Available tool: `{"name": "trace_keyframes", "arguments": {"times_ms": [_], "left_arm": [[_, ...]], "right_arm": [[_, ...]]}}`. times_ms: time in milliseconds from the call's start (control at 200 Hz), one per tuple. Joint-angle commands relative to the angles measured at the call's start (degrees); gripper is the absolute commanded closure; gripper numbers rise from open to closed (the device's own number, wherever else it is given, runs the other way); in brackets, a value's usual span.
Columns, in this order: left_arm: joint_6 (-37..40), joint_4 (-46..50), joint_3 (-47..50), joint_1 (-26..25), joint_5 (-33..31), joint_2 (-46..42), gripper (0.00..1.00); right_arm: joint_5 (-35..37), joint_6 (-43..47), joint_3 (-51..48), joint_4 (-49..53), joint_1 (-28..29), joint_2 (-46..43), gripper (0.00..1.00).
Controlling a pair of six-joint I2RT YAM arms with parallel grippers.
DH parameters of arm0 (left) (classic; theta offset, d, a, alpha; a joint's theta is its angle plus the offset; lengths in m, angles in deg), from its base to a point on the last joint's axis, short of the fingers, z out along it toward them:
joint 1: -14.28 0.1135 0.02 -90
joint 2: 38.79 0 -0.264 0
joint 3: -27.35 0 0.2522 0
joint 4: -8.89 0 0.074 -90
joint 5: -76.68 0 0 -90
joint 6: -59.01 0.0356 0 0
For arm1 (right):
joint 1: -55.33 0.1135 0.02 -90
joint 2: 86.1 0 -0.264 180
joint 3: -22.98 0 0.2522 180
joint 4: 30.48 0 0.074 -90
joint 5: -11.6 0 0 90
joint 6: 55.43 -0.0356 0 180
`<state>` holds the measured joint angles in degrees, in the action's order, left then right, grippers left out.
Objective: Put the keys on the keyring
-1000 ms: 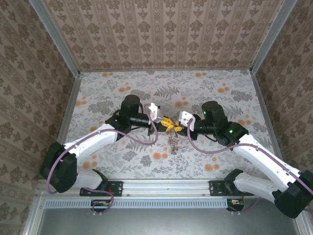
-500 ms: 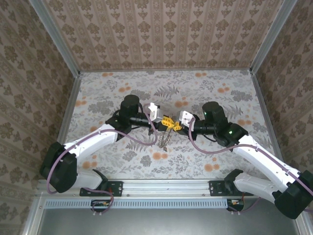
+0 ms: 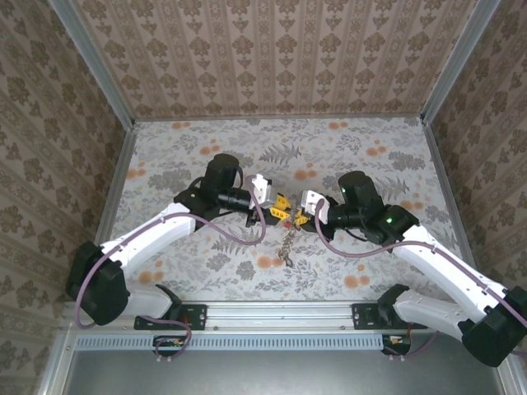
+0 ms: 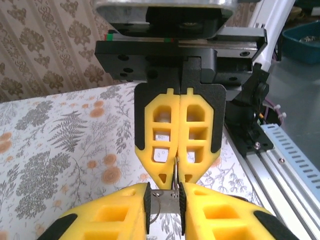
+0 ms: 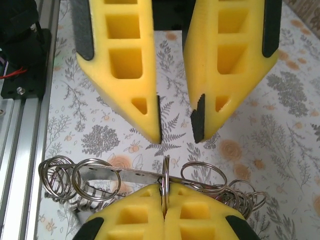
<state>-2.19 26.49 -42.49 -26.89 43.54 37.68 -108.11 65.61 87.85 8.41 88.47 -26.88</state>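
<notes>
Hard to read: R hand is cut off by the bottom edge of its own wrist view, fingertips only. L hand is cut at the top there. From above, both hands' tips crowd together and the metal btwn them is too small to sort.

The keys hang as a thin silver tangle just below the two hands, over the desk. Single ones can't be told apart, and it's unclear whether the lowest end touches the desk. Close up, the bunch reads mostly as wire loops along a flat silver blade, spreading to both sides of R hand's tips.

R hand is fully closed, pinching the keyring edge-on at its fingertips. The ring sticks out toward L hand. L hand is parted a little w/ nothing clamped. The ring lines up w/ its gap; contact can't be told.
</notes>
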Motion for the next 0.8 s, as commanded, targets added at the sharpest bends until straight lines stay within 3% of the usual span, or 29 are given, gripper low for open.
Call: {"name": "trace_keyframes", "arguments": {"times_ms": [0,430,590,680,775,795], "left_arm": [[5.3,8.7,-2.7,-0.4,-3.6,-0.7,0.74],[2.8,9.6,-5.9,-3.9,-8.7,3.0,0.68],[2.9,10.1,-6.6,-4.6,-8.9,4.1,0.78],[3.1,10.1,-6.8,-4.7,-9.1,4.1,1.00],[3.6,9.3,-6.3,-4.3,-8.1,3.4,1.00],[3.2,8.4,-5.9,-4.1,-7.6,3.2,1.00]], "right_arm": [[1.4,2.0,3.7,3.6,0.2,1.2,1.00],[0.6,1.1,4.4,1.8,1.0,3.2,1.00],[0.0,0.6,4.1,0.7,1.0,2.8,1.00],[0.0,0.7,4.0,0.6,1.1,2.7,1.00],[-0.1,1.2,3.4,0.8,1.0,2.1,1.00],[-0.1,1.2,3.0,0.6,1.0,1.8,0.96]]}}
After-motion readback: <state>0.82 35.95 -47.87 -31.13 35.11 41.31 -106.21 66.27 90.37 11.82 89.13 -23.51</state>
